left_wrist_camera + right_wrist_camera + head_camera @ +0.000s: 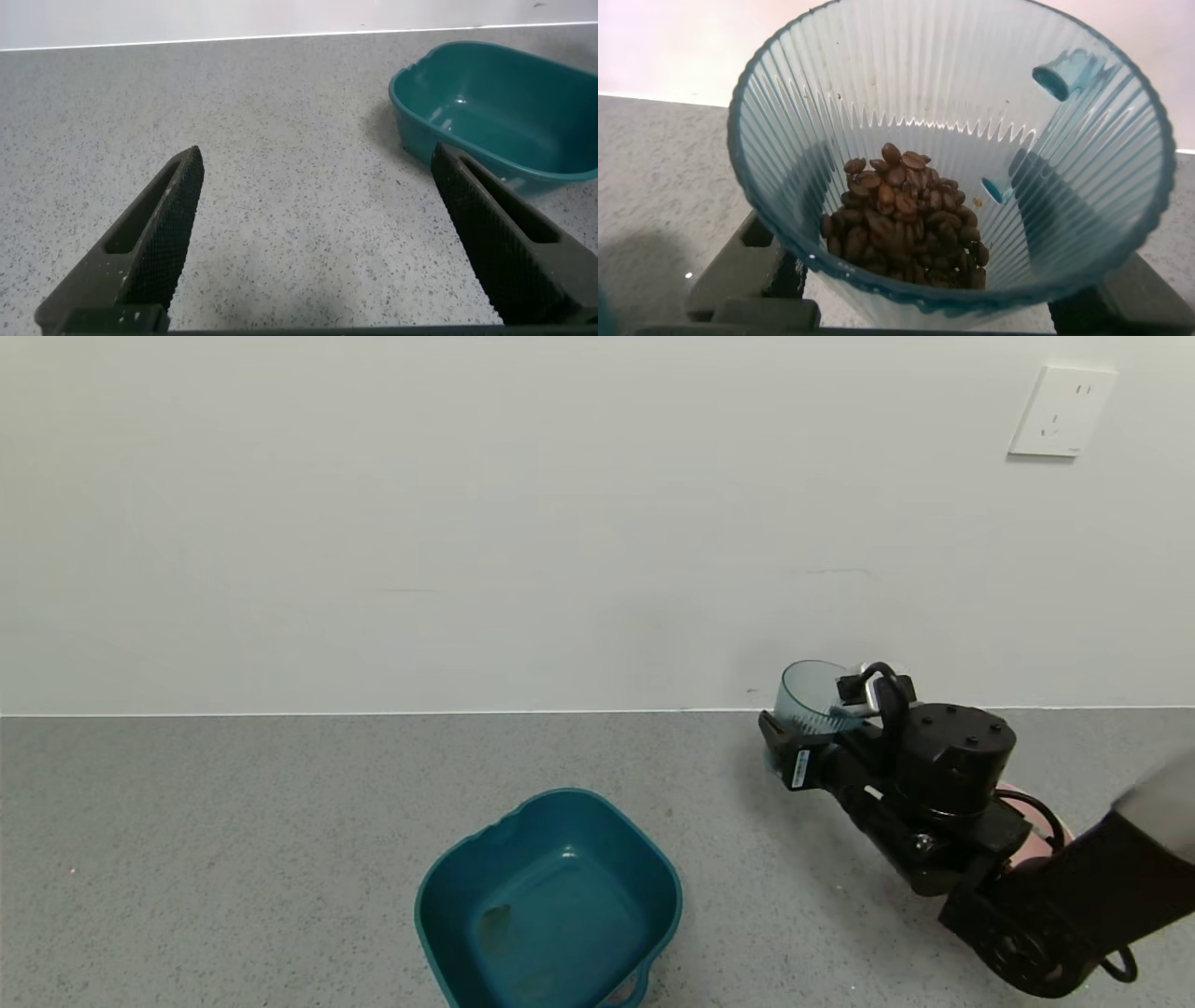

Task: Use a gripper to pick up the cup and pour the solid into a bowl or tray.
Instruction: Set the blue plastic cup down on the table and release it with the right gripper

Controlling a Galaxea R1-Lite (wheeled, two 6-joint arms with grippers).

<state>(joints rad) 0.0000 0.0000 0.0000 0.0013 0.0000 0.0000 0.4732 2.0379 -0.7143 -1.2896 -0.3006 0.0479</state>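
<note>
My right gripper [814, 739] is shut on the translucent blue-grey ribbed cup [810, 695] and holds it above the grey counter, near the back wall at the right. In the right wrist view the cup [831, 103] fills the picture between the gripper's fingers [747, 271]. A small heap of dark brown coffee beans lies in its bottom. A sliver of the pale pink bowl [1036, 821] shows behind the right arm, mostly hidden by it. My left gripper [318, 243] is open and empty, low over bare counter; it is out of the head view.
A dark teal squarish tub [551, 896] stands at the counter's front middle, and also shows in the left wrist view [495, 103]. The white wall runs along the back edge of the grey speckled counter [233, 803], with a socket [1062, 411] high on the right.
</note>
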